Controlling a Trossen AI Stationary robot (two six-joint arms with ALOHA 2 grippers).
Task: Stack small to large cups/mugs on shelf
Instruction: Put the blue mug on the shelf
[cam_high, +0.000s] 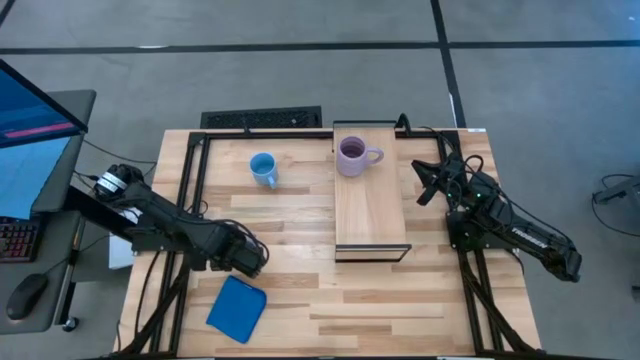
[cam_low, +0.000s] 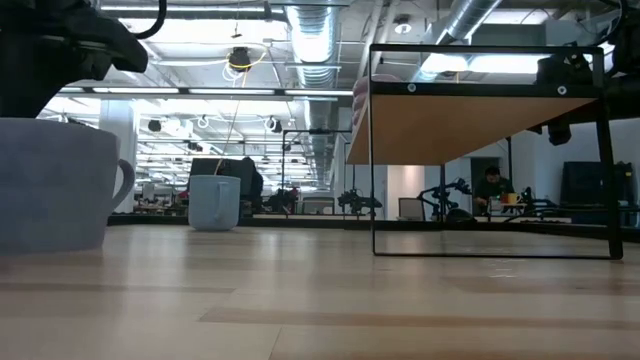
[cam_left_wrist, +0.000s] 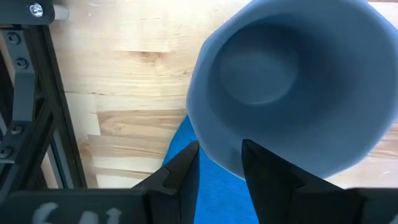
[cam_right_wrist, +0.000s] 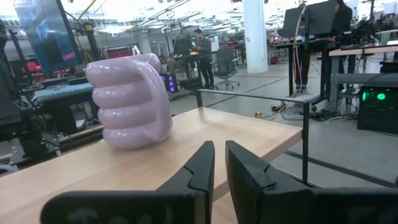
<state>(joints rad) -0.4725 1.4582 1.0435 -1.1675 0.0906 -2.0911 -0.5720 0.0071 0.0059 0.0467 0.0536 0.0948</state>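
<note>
Pale purple and glossy, the ribbed mug (cam_high: 352, 155) stands upright on the light-wood shelf (cam_high: 371, 215), near its far end; it looks empty. The right tool (cam_right_wrist: 219, 163) hangs beside the shelf, its fingers nearly pressed together. The left tool (cam_left_wrist: 221, 163) hovers part open over the rim of the dull grey-blue mug (cam_left_wrist: 292, 87), empty inside, above the blue square pad (cam_high: 237, 307). The bright light blue mug (cam_high: 263, 168) rests on the slatted wooden surface (cam_high: 300, 215).

You've got three mugs: purple (cam_high: 351, 155), light blue (cam_high: 263, 168), grey-blue (cam_left_wrist: 292, 81); one shelf (cam_high: 370, 215), one blue pad (cam_high: 236, 309).
</note>
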